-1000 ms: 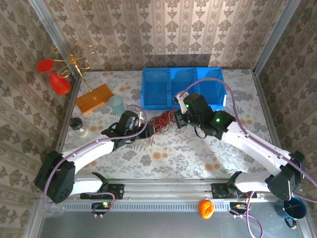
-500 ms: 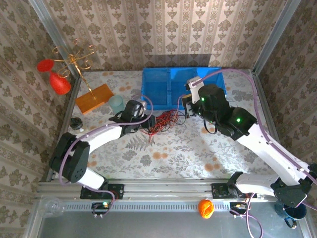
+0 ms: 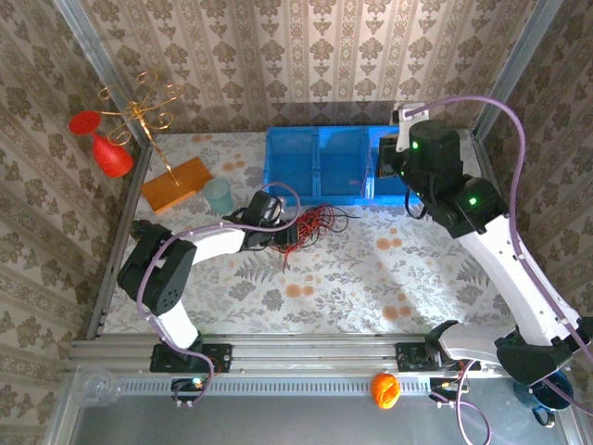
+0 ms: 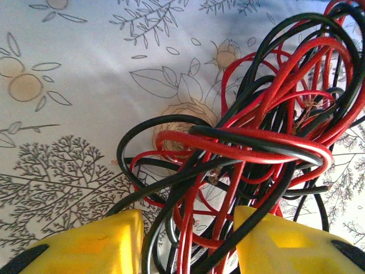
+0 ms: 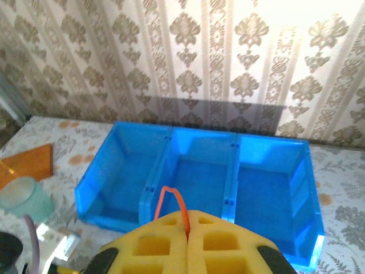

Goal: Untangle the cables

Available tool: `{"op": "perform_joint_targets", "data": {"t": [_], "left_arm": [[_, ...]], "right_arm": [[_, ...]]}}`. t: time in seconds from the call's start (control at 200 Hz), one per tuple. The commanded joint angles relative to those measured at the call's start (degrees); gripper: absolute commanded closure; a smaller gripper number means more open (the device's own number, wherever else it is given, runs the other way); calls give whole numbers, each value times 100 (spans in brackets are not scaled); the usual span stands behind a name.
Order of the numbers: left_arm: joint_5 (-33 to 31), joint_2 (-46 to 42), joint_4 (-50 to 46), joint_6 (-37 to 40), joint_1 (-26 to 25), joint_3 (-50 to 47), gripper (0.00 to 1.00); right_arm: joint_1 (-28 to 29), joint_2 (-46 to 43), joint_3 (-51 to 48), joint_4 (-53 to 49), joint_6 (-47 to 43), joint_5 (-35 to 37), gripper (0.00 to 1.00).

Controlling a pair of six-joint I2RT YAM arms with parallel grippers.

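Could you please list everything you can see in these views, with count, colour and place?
cables: one tangled bundle, red and black, table centre, in front of the bin
red cable: one loop, red, pinched in the right tool
bin: one, blue, three compartments, table rear
board: one, orange, rear left
cup: one, pale green, beside the board
wire stand: one, gold, rear left corner
ball: one, orange, front rail
mug: one, dark blue, front right
left tool: yellow fingers, cables passing between them
right tool: yellow fingers, closed, raised by the bin
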Motion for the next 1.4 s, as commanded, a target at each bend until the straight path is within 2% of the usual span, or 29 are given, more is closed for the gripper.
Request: {"op": "perform_joint_targets", "data": {"t": [0.0,0.23,0.435,0.835,1.125,1.285,1.395], "left_arm": [[-17,80,15,209,-117,-15,54],[-123,15,49,159,-326,-391,55],[-197,-242,95,-30,-602,-892,55],[-359,-1256,-487,-42,-1095,-1231,56],[-489,-2186,-903,-96,-1153,-1394,54],[-610,-2483,-1149,-4,-1149,-1283,47],[-812,-2649,-1405,8,-1150,-1190,33]], "right_arm": [[-205,90,351,83,88,107,100],[-712,344,906,146,118,278,100],[-1304,1077,1297,150,346,-28,100],[-1740,2276,2012,196,430,227,100],[-1994,2784,2157,187,507,56,100],[-1995,3075,2080,194,496,22,100],[-1995,3266,1859,324,539,-92,100]]}}
